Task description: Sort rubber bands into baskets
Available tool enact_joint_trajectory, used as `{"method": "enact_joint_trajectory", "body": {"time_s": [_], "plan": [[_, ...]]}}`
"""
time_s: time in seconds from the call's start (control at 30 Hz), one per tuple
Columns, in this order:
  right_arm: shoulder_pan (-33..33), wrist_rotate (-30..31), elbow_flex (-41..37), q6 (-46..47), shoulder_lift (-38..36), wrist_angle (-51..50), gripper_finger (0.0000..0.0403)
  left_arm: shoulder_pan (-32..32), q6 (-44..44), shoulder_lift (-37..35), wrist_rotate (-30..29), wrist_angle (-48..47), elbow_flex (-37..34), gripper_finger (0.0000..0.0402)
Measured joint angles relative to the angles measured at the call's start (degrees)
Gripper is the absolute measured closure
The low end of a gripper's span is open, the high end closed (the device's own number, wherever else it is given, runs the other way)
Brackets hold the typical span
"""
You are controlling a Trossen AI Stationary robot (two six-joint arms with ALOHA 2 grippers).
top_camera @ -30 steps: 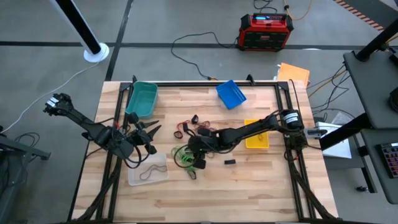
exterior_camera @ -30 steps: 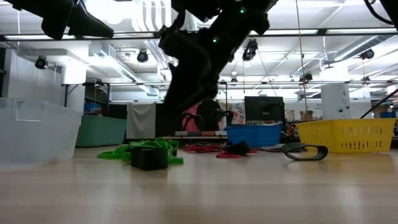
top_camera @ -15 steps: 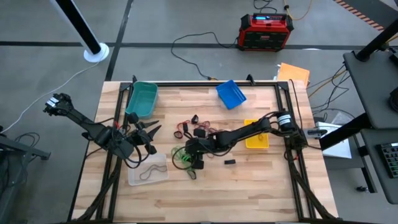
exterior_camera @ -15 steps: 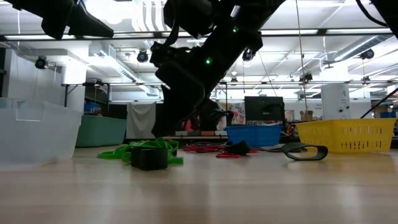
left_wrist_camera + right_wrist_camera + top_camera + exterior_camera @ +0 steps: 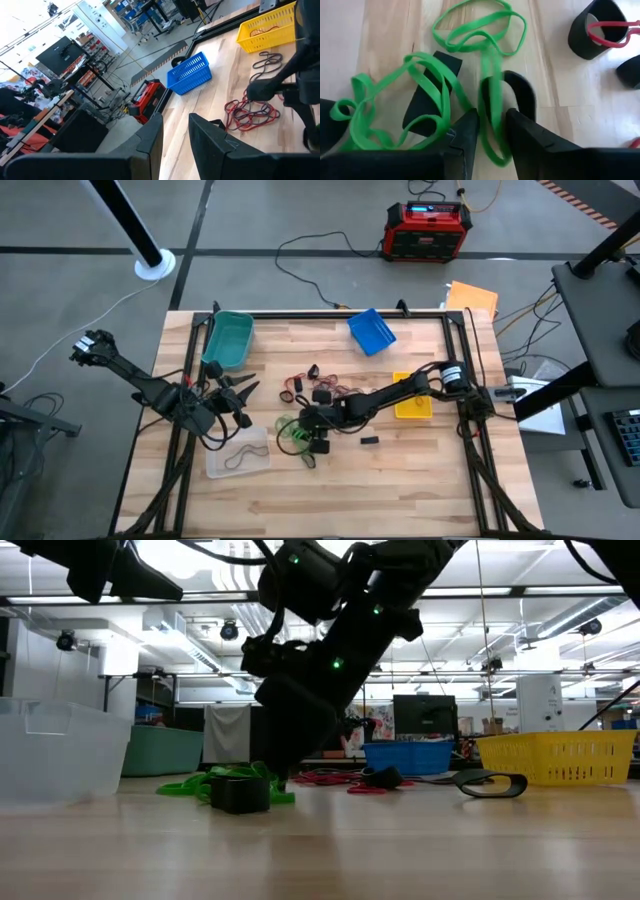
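Note:
A tangle of green rubber bands (image 5: 293, 433) lies mid-table around a black block (image 5: 240, 795). My right gripper (image 5: 492, 127) is down on this pile (image 5: 225, 783), closing on one green band. Red bands (image 5: 295, 388) and black bands (image 5: 322, 392) lie just beyond it. The teal basket (image 5: 228, 338) stands far left and the blue basket (image 5: 371, 330) at the far edge. The yellow basket (image 5: 412, 398) on the right is partly under my right arm. The clear basket (image 5: 238, 452), near left, holds a dark band. My left gripper (image 5: 240, 392) hovers open by the teal basket. My right gripper has a strand of one green band (image 5: 491, 95) between its two parted fingers. The fingers come slanting down from the table's right side. The band's remaining loops lie slack on the table among the other green bands.
A small black piece (image 5: 370, 441) lies on the wood to the right of the pile. Black band rolls (image 5: 592, 30) sit close beyond my right gripper. Bare wood spreads along the near edge (image 5: 400, 490). A black frame rail (image 5: 330, 315) runs round the table.
My right gripper has come down and a little toward the table's left, from above the green bands until its fingertips reach the pile at table height. The green bands and the block have stayed where they were.

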Motion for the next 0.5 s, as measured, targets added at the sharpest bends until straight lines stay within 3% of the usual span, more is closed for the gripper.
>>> {"method": "enact_joint_trajectory", "body": {"time_s": [0.5], "plan": [[0.11, 0.0, 0.0, 0.72, -2.82, -3.87, 0.034, -0.01, -0.06, 0.02, -0.02, 0.0, 0.0, 0.0324]]}}
